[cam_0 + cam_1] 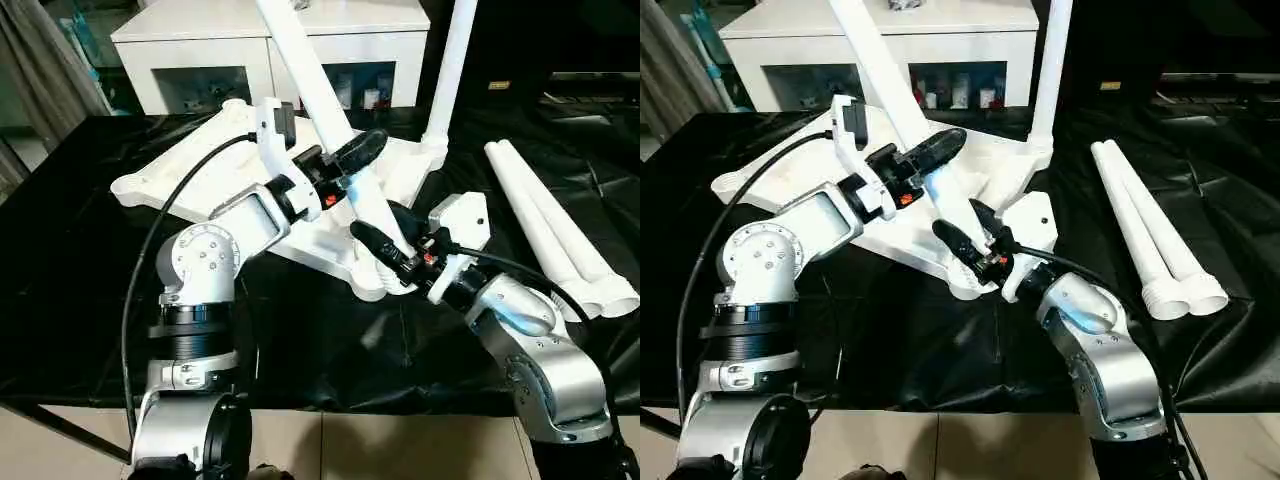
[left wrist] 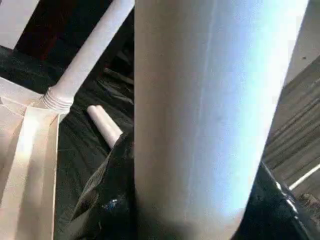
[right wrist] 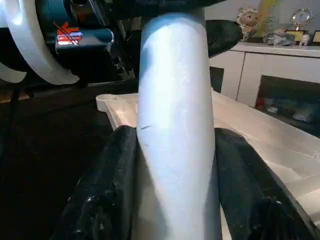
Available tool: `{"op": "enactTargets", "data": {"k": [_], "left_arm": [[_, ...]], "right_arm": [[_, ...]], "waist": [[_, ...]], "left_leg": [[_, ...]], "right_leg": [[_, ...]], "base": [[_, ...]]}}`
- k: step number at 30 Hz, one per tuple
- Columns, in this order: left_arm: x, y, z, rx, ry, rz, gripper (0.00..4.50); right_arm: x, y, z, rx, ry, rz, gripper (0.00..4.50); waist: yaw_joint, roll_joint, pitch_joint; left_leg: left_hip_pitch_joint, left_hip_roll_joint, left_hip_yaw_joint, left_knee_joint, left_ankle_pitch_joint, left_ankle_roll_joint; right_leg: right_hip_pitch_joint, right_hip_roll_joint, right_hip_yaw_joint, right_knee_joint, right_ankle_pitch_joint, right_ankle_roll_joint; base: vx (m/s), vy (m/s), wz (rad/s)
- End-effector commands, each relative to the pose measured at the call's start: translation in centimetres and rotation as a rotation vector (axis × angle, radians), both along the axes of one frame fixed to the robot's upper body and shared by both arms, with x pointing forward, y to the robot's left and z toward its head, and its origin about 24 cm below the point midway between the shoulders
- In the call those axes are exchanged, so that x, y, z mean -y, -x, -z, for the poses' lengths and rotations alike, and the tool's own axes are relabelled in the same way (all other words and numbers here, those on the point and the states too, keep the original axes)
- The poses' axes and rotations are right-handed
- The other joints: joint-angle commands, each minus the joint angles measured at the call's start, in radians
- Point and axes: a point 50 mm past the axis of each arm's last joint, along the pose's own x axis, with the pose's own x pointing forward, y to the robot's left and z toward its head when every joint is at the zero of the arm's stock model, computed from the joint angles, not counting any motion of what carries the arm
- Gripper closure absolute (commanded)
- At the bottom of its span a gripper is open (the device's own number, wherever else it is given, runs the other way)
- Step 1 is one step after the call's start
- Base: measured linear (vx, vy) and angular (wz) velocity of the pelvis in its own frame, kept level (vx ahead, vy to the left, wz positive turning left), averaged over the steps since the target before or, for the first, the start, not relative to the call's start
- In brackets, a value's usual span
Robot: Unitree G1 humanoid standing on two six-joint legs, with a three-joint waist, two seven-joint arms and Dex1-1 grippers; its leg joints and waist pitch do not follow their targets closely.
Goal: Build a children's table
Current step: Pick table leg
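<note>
On the left, the left end effector (image 1: 352,160) has its two black fingers clamped on the smooth white tubular leg (image 1: 325,110) partway up its shaft. That leg tapers and leans, its long axis running from above the near corner socket up and away toward the robot's left, and its upper end leaves the picture. The tabletop (image 1: 210,170) lies upside down on the bench (image 1: 70,290), which is draped in wrinkled, glossy black sheeting; it is white moulded plastic with raised ribs. Just below the first grip, the right end effector (image 1: 385,250) grasps the same leg near its smooth lower end, above the socket, one finger pad on either side of the tube. Behind stands a white cabinet (image 1: 200,40) with glass-fronted compartments. A second leg (image 1: 447,70) stands nearly upright in the far corner socket. On the right, two loose legs (image 1: 560,235) lie side by side, touching, flared ends toward the robot.
</note>
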Motion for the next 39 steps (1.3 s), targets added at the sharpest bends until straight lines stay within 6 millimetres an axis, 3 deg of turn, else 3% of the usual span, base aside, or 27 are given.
{"op": "enactTargets", "data": {"k": [1,8,15,19,23,29,39], "left_arm": [[-0.9,-0.5,-0.3,-0.005,-0.013,-0.046,2.59],[-0.9,-0.6,-0.6,0.041,-0.087,-0.04,2.64],[-1.2,-1.0,-2.1,0.129,-0.175,0.036,2.64],[-1.3,-1.1,-2.6,0.156,-0.184,0.058,2.64],[-1.1,-0.9,-2.8,0.17,-0.181,0.094,2.64],[-0.8,-0.8,-3.0,0.186,-0.179,0.125,2.64],[-0.1,0.4,-3.4,0.3,-0.223,0.264,2.64]], "right_arm": [[-0.1,-0.2,-1.2,0.011,-0.088,-0.022,1.9],[-0.2,-0.5,-1.6,-0.017,-0.122,-0.067,1.34],[2.2,-2.2,-1.8,-0.238,-0.09,-0.163,1.28],[2.7,-2.6,-2.1,-0.304,-0.081,-0.229,1.28],[2.5,-2.9,-3.1,-0.34,-0.131,-0.311,1.28],[2.3,-3.4,-4.3,-0.356,-0.185,-0.383,1.28],[1.3,-3.3,-3.8,-0.439,-0.079,-0.472,1.28]], "waist": [[0.0,-0.017,-0.071],[0.0,-0.017,-0.072],[0.007,-0.024,-0.074],[0.01,-0.028,-0.078],[0.01,-0.032,-0.078],[0.014,-0.033,-0.077],[0.028,-0.033,-0.078]], "left_leg": [[0.021,0.034,-0.021,-0.061,-0.168,0.067],[0.023,0.035,-0.021,-0.062,-0.164,0.061],[0.026,0.032,-0.02,-0.057,-0.134,0.057],[0.021,0.03,-0.017,-0.049,-0.079,0.084],[0.022,0.031,-0.016,-0.047,-0.086,0.097],[0.024,0.035,-0.015,-0.049,-0.097,0.08],[0.026,0.036,-0.016,-0.05,-0.095,0.059]], "right_leg": [[0.047,-0.039,0.025,-0.074,-0.144,-0.19],[0.046,-0.037,0.025,-0.071,-0.137,-0.186],[0.05,-0.039,0.025,-0.066,-0.126,-0.202],[0.055,-0.041,0.024,-0.057,-0.046,-0.231],[0.054,-0.042,0.023,-0.057,-0.058,-0.251],[0.05,-0.042,0.024,-0.058,-0.094,-0.245],[0.049,-0.045,0.025,-0.055,-0.099,-0.236]], "base": [[0.0,0.0,0.0],[0.0,0.0,0.0],[0.0,0.0,0.0],[0.0,0.0,0.0],[0.0,0.0,0.0],[0.0,0.0,0.0],[0.0,0.0,0.0]]}}
